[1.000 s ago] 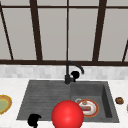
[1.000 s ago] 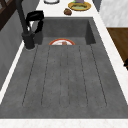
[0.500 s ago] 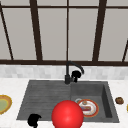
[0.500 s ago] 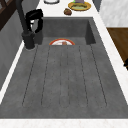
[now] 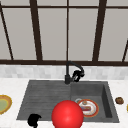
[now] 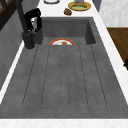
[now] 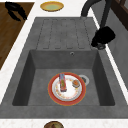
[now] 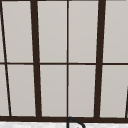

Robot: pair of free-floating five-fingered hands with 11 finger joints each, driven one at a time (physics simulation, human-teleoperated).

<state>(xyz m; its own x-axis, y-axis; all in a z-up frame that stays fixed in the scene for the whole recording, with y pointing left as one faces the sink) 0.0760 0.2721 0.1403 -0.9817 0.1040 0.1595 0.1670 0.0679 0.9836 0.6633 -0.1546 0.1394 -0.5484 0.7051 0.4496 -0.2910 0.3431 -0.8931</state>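
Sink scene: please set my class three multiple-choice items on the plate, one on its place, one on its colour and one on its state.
1. Where is the plate?
A. on the counter
B. in the sink basin
C. on the draining board

2. What colour is its rim?
A. blue
B. green
C. red-orange

3. How does it lie?
A. flat, face up
B. upside down
C. on its edge

Answers: 1 B, as it rests on the basin floor. 2 C, as a red-orange ring surrounds the white middle. 3 A, as its top faces up in the right side view.
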